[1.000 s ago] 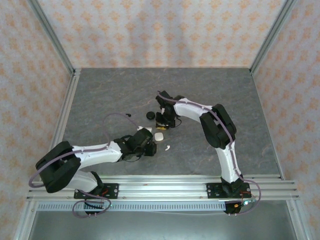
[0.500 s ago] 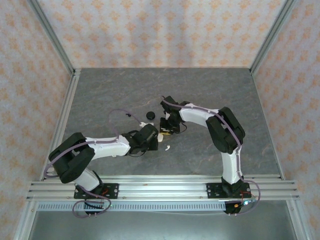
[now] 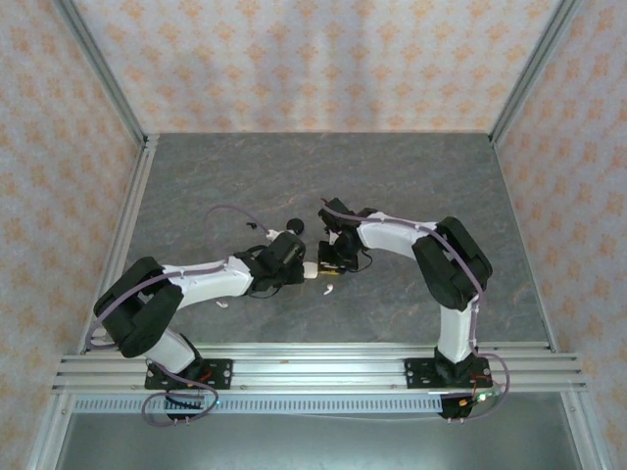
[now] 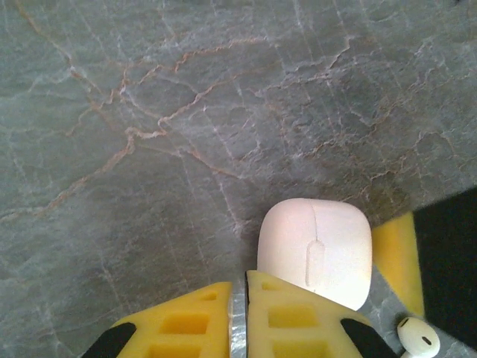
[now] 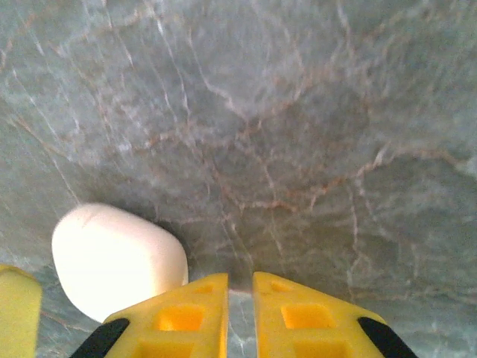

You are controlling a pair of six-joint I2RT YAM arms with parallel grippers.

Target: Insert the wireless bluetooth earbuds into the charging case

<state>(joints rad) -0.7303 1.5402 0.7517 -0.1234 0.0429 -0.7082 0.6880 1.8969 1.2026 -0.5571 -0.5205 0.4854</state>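
I moved the left end effector (image 3: 298, 268) forward beside the white case (image 3: 311, 271), the right end effector (image 3: 329, 263) nearer on its other side, uncovering a white earbud (image 3: 223, 305).

1. Grey marbled table (image 3: 411, 186) with metal rails along its left, right and near edges.
2. Mid-table lies a closed white charging case (image 3: 310, 271), with a white earbud (image 3: 328, 290) just beside it, toward the near edge.
3. A small black case (image 3: 294, 225) lies slightly farther back.

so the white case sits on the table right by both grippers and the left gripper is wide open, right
Not quite: the left gripper is shut, its yellow fingers almost touching, as the left wrist view shows. The rest holds: the white case sits on the table close by it and by the right gripper.
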